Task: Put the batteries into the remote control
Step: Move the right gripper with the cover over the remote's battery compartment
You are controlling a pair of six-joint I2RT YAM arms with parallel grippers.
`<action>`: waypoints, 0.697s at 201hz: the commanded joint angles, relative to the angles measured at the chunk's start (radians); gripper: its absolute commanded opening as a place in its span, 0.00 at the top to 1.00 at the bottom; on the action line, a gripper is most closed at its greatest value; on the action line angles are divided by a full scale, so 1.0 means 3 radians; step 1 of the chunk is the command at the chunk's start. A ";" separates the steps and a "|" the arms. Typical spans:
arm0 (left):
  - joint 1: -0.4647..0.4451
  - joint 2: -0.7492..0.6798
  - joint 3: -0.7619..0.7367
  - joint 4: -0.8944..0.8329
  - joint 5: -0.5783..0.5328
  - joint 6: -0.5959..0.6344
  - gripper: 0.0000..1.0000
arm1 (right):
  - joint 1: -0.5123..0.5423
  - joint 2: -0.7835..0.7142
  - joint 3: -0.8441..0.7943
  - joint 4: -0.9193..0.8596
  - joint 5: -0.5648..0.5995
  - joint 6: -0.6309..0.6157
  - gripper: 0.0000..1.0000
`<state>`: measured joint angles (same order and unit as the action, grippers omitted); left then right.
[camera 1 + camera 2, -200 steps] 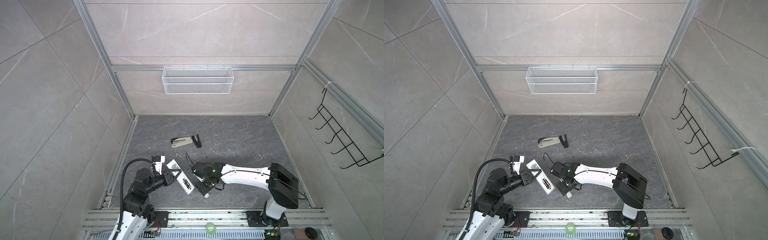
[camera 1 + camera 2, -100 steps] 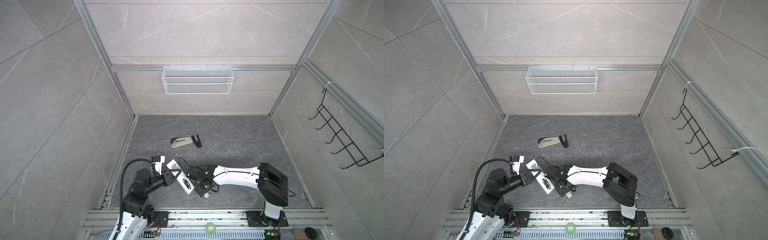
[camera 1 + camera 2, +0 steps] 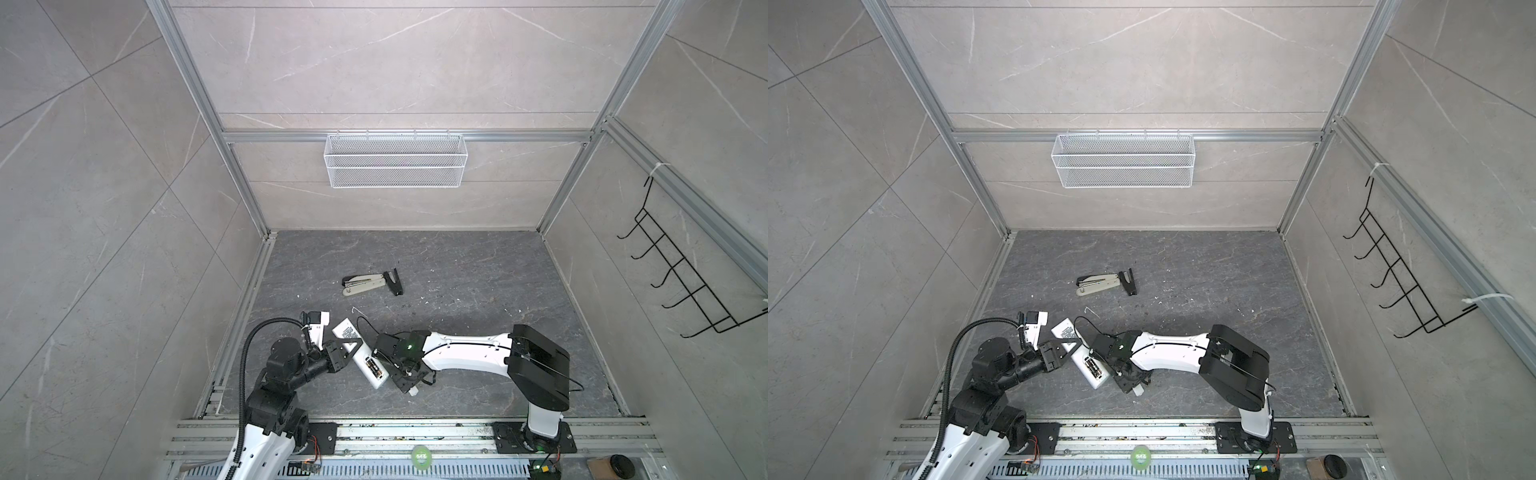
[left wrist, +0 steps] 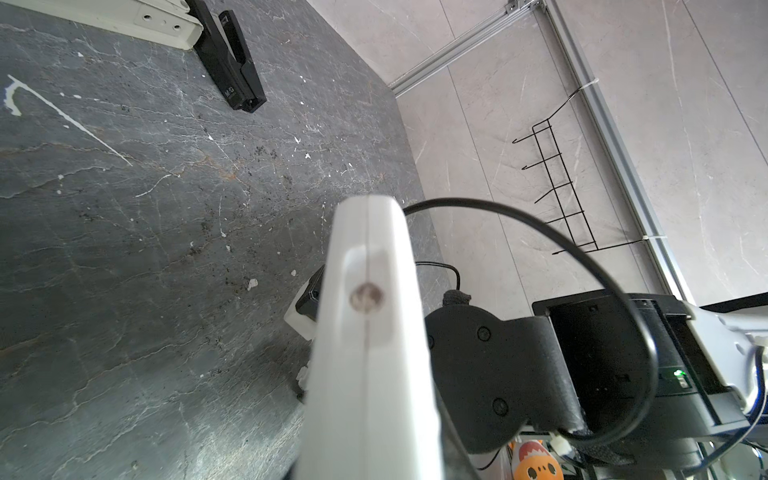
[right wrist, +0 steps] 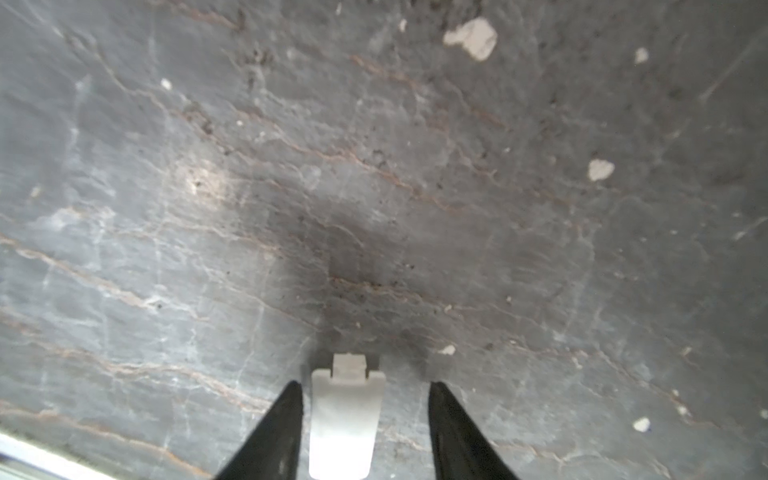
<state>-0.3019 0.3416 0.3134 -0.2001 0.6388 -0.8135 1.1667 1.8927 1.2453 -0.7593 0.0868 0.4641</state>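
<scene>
dark stone floor [image 3: 478, 291], tiled walls, wire basket [image 3: 395, 160] on back wall, hook rack [image 3: 681, 282] on right wall. stapler [image 3: 363, 284] lies mid-floor, well apart from both arms. remote [image 3: 360, 358] sits front-left in both top views, back up, diagonal, battery bay open. batteries [image 3: 372, 368] sit inside the bay, at its near end. left gripper [image 3: 351, 347] is pinched on the remote's middle; the left wrist view shows the remote [image 4: 365, 332] end-on. right gripper [image 5: 363, 384] is low over the floor just right of the remote, fingers [image 5: 286, 415] spread either side of the white cover [image 5: 345, 419], with a gap on one side, not clamping it.
</scene>
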 commanded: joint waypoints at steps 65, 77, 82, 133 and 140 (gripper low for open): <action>0.0020 0.0008 0.0087 0.0294 0.0141 0.0037 1.00 | 0.0079 0.0164 0.0053 0.0012 0.0033 0.0105 0.61; 0.0018 0.0007 0.0085 0.0289 0.0144 0.0037 1.00 | 0.0085 0.0166 0.0057 0.0010 0.0034 0.0112 0.61; 0.0020 0.0007 0.0085 0.0291 0.0143 0.0039 1.00 | 0.0092 0.0163 0.0057 0.0013 0.0038 0.0112 0.61; 0.0019 -0.0002 0.0087 0.0285 0.0145 0.0043 1.00 | 0.0098 0.0181 0.0057 -0.0029 0.0089 0.0115 0.67; 0.0017 -0.0001 0.0087 0.0288 0.0142 0.0047 1.00 | 0.0098 0.0180 0.0055 -0.0029 0.0098 0.0121 0.68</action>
<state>-0.2974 0.3481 0.3134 -0.1963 0.6376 -0.8120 1.1820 1.9099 1.2484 -0.7444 0.0910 0.4801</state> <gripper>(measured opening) 0.204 0.334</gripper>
